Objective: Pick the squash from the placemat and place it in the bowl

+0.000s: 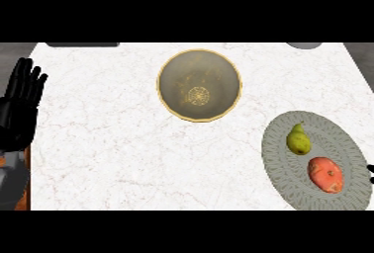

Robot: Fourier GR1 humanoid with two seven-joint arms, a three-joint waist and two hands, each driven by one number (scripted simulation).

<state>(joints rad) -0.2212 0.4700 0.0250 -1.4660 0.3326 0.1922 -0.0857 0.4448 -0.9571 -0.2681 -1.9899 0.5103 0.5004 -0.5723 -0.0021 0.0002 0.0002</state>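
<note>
A yellow-green pear lies on the upper part of a round grey placemat (285,168) at the right of the counter. The olive bowl (199,85) with a gold rim stands at the upper middle and holds nothing. My left hand (18,106) rests open at the left edge with its fingers pointing up, far from the squash. Only a small black sliver of my right hand (371,174) shows at the right edge, beside the placemat.
A red-orange rounded squash lies on the placemat just below the pear. The white marble counter (124,148) spreads between my left hand, the bowl and the placemat. A dark object (82,44) sits at the far edge.
</note>
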